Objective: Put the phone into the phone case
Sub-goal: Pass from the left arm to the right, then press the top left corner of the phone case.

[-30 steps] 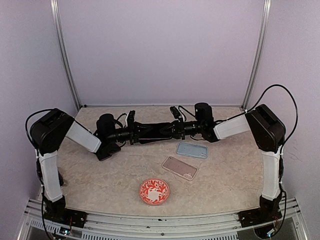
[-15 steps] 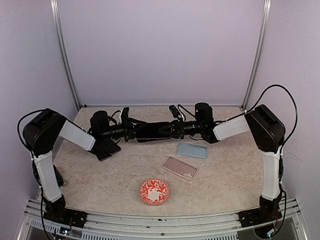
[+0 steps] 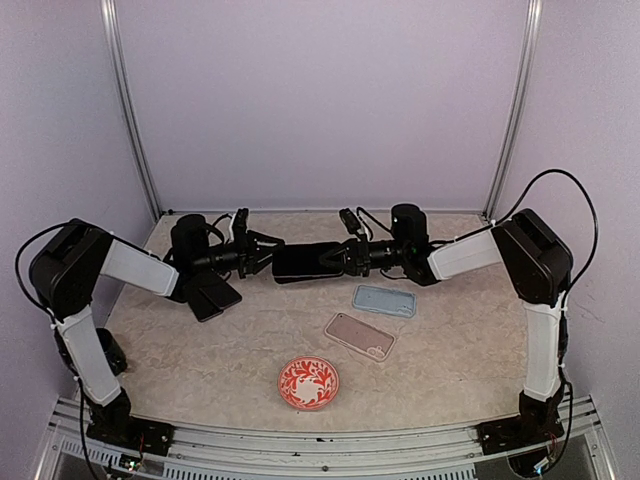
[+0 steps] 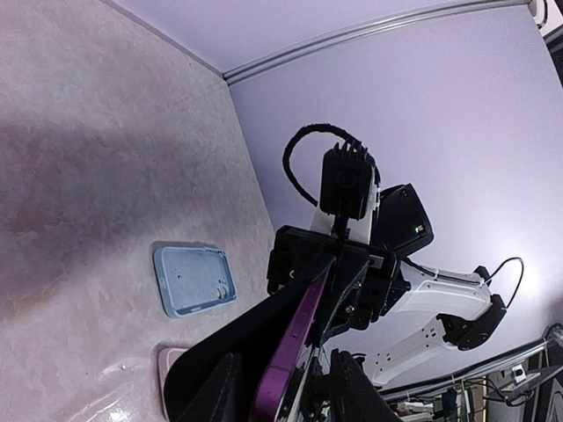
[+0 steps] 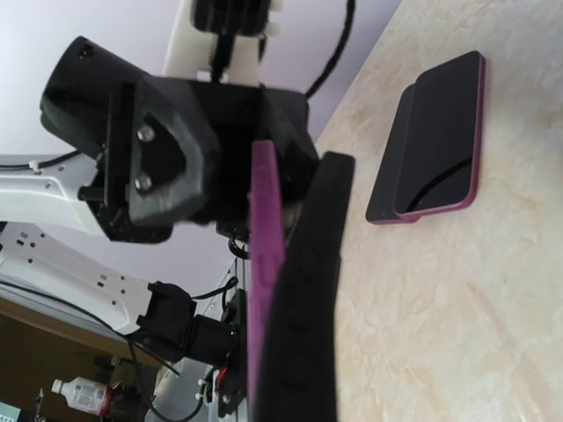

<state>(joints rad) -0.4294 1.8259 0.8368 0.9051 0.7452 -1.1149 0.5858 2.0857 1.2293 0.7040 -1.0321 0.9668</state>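
Note:
A purple-edged phone (image 4: 295, 338) with a black phone case (image 4: 233, 347) against its side hangs in mid-air over the back of the table. In the top view the pair (image 3: 305, 261) is one dark bar between the two arms. My right gripper (image 3: 347, 258) is shut on its right end. My left gripper (image 3: 262, 255) is open, with its fingers (image 4: 214, 387) spread either side of the left end, apart from it. The right wrist view shows the phone's purple edge (image 5: 266, 237) running up beside the case (image 5: 308, 290) toward the left gripper (image 5: 176, 149).
On the table lie a light blue case (image 3: 384, 300), a pink phone or case (image 3: 360, 335) and a red patterned plate (image 3: 308, 382). A dark phone stacked on another rests under the left arm (image 3: 210, 293). Walls close in on three sides.
My left gripper has opened and drawn back to the left along the phone, its arm swinging left. The right gripper still holds the phone and case in the same place.

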